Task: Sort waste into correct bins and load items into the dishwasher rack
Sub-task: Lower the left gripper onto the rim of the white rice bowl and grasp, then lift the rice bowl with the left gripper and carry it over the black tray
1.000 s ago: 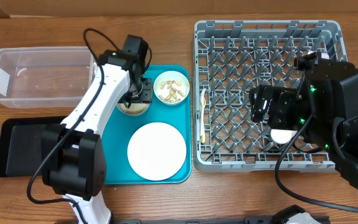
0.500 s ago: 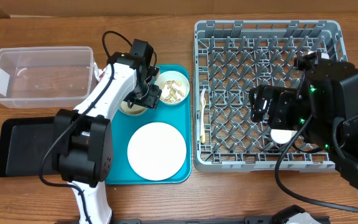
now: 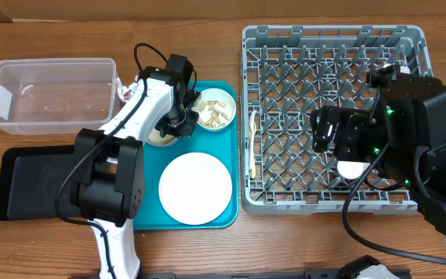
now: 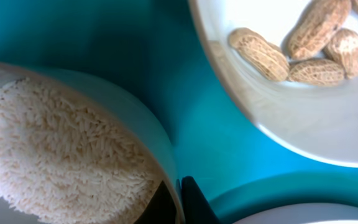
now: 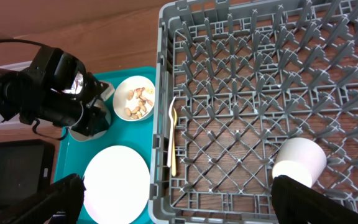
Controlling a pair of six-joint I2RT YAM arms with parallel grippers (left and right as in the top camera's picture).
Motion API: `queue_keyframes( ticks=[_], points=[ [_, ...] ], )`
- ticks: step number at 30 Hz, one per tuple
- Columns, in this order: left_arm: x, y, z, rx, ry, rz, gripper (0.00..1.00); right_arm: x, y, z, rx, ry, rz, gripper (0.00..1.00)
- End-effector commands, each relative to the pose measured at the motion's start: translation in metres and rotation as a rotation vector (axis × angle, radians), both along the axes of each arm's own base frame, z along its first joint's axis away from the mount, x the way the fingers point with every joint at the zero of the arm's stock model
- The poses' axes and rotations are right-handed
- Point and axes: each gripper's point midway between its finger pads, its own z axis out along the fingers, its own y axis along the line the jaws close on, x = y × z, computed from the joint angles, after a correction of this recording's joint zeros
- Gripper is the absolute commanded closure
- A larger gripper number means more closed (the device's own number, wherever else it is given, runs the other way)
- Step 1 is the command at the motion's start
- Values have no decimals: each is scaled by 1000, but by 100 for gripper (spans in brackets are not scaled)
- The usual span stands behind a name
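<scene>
I rest on a brown wooden table [image 3: 207,248] that carries four large things. Flat on the wood under my left gripper [image 3: 173,128] lies a teal rectangular serving tray [image 3: 223,143]. Well left of those jaws sits a clear plastic rectangular tub [image 3: 53,130]. A shallow black rectangular tray [image 3: 22,178] lies nearer my base, its right end hidden by my arm. A large square grey plastic rack [image 3: 324,203] stands beneath my right gripper [image 3: 327,130], just beside the teal tray.

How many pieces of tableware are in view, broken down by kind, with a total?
Bowls: 2 (rice bowl, peanut bowl)
Plate: 1
Cup: 1
Utensils: 2
Total: 6
</scene>
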Motion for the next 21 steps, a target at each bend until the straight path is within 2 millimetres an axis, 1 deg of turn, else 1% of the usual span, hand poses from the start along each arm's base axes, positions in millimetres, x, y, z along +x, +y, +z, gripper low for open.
queue_keyframes(
  ticks=[1, 5, 9, 13, 16, 21],
  points=[
    [-10, -1, -8, 4, 46, 47, 96, 0, -3, 0, -8, -2, -7, 0],
    [-14, 0, 0, 10, 61, 81, 96, 0, -3, 0, -10, 1, -7, 0],
    [-18, 0, 22, 16, 44, 142, 96, 0, -3, 0, -10, 1, -8, 0],
    [-25, -3, 56, -4, -4, 191, 96, 0, -3, 0, -10, 1, -8, 0],
    [-35, -5, 84, -46, -27, 227, 96, -1, -4, -1, -13, 4, -9, 0],
    [-50, 0, 129, -81, -101, 303, 96, -2, -5, -3, -18, 12, -10, 0]
  ],
)
